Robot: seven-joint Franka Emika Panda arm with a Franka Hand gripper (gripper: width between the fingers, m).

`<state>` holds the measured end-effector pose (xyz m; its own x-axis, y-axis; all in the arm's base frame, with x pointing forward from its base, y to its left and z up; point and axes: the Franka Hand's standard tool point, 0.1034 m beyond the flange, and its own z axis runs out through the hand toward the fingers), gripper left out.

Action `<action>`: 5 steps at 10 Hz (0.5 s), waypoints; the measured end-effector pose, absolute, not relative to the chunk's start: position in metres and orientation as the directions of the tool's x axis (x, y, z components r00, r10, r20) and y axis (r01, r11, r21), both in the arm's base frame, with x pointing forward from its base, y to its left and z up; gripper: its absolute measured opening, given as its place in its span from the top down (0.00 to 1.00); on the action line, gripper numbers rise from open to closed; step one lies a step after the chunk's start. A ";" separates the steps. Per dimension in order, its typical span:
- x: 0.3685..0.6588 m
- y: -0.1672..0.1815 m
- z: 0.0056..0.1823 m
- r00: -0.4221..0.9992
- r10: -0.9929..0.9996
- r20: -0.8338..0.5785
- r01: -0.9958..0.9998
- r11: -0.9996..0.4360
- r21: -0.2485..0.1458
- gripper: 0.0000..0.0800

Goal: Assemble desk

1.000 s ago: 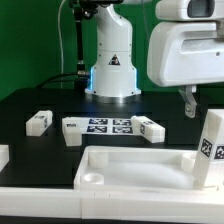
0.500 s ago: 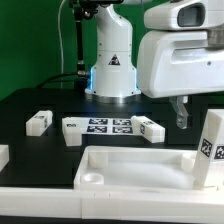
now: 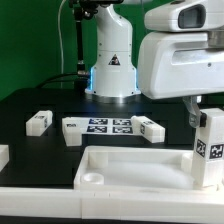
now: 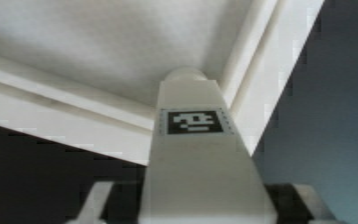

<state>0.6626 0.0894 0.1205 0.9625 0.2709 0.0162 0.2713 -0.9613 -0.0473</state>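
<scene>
The exterior view is taken from low and near, across the large white plastic rectangular tabletop panel (image 3: 130, 157), facing the gripper (image 3: 200, 115) and the white arm base (image 3: 112, 60) well behind it. The wrist view is taken from just above the gripper, looking closely along the white square tagged leg (image 4: 202, 150) between its fingers. Leg and panel are shared by both views.

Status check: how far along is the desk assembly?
Done: no leg visibly fitted. In hand: the gripper straddles the upright leg at the tabletop corner on the exterior view's right; grip and seating unclear. Left: three loose legs lie by the marker board.
</scene>
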 end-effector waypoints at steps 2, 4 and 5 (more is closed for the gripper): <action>0.663 0.090 0.120 0.964 0.266 0.016 0.266 -0.963 -0.048 0.64; 0.662 0.091 0.120 0.977 0.212 0.013 0.212 -0.976 -0.052 0.64; 0.662 0.092 0.120 0.988 0.156 0.010 0.157 -0.986 -0.056 0.64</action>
